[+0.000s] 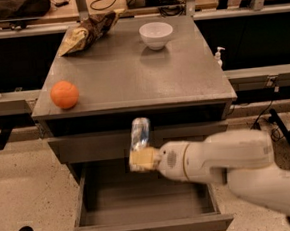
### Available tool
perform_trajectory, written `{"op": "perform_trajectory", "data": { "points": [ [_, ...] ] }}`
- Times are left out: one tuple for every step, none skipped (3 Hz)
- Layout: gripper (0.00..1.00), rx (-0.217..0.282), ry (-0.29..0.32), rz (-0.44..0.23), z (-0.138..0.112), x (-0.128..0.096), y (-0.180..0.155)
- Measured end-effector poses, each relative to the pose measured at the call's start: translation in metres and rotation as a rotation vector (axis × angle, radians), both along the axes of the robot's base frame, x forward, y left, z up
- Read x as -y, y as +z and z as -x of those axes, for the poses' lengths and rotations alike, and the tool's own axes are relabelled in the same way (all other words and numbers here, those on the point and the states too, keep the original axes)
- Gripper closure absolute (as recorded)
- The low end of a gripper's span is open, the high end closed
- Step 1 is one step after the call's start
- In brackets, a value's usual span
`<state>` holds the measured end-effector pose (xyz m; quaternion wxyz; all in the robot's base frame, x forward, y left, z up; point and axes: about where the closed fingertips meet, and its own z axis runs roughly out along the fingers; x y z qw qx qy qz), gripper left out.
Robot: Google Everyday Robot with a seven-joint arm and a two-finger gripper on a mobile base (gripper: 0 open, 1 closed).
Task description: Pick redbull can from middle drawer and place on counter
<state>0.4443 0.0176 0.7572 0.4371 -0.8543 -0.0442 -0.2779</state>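
The gripper (pixel 142 159) is clamped on the lower end of the redbull can (pixel 140 132), its tan fingers (pixel 138 160) seemingly pressed to either side. The can stands nearly upright in the air above the open middle drawer (pixel 142 210), in front of the upper drawer front (pixel 87 146) and just below the counter (pixel 131 73) edge. On the counter sit an orange ball (pixel 64 94), a white bowl (pixel 156 35) and a crumpled bag (pixel 88 31).
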Motion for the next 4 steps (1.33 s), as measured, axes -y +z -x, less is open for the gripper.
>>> {"op": "perform_trajectory", "data": {
  "points": [
    [1.00, 0.073, 0.000, -0.013, -0.044, -0.005, 0.061],
    [1.00, 0.133, -0.007, -0.029, -0.095, -0.009, 0.121],
    [1.00, 0.169, 0.003, -0.026, -0.144, -0.022, 0.171],
    [1.00, 0.122, 0.090, 0.023, -0.181, -0.051, 0.189]
  ]
}}
